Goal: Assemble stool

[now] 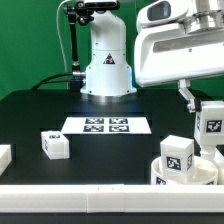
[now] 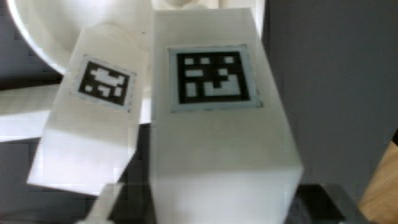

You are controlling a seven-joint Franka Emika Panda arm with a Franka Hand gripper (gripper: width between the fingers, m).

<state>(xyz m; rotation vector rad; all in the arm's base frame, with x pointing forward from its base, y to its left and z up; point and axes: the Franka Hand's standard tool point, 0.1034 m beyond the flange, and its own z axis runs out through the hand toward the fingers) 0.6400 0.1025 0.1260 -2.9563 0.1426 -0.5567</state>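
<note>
A black table point(image 1: 30, 115) before a green backdrop carries the stool's parts. The white ring seat point(image 1: 203, 178) sits at the exterior view's right. Just above the seat's far side, the gripper point(image 2: 222, 198) pinches the held leg point(image 1: 212, 123) upright between its jaws, tag facing out. A second leg point(image 1: 178, 153) stands at the seat's near-left rim; whether on or inside the ring is unclear. A third leg point(image 1: 55, 145) lies well left of the seat, beside the marker board point(image 1: 105, 125).
</note>
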